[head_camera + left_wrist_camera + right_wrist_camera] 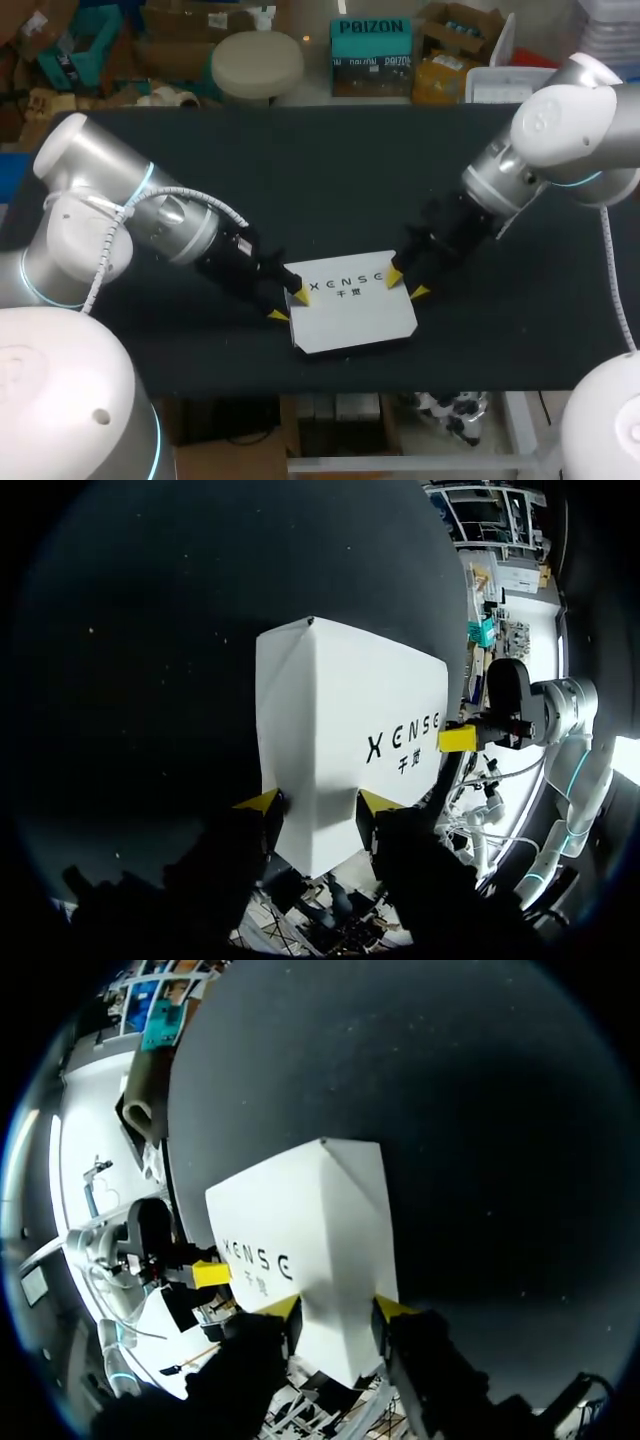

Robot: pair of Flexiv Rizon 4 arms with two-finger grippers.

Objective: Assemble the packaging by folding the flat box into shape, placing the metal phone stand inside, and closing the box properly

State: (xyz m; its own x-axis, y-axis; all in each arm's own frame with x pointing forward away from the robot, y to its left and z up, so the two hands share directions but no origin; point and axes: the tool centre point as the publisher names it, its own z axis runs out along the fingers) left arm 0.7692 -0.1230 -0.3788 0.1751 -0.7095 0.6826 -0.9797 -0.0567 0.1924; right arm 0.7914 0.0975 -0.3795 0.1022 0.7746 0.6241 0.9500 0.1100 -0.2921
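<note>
A white box (352, 306) with dark print on its top lies near the front edge of the black table (330, 170). My left gripper (289, 305) holds the box's left end, one yellow tip on each side. My right gripper (407, 284) holds the right end the same way. In the left wrist view the box (340, 730) sits between the fingers of the left gripper (320, 805), both touching it, with the right gripper's yellow tip (457, 738) at the far end. The right wrist view mirrors this: box (320, 1230), right gripper (337, 1308). No phone stand shows.
The black table surface stretches bare behind and to both sides of the box. Its front edge (350, 385) runs close below the box.
</note>
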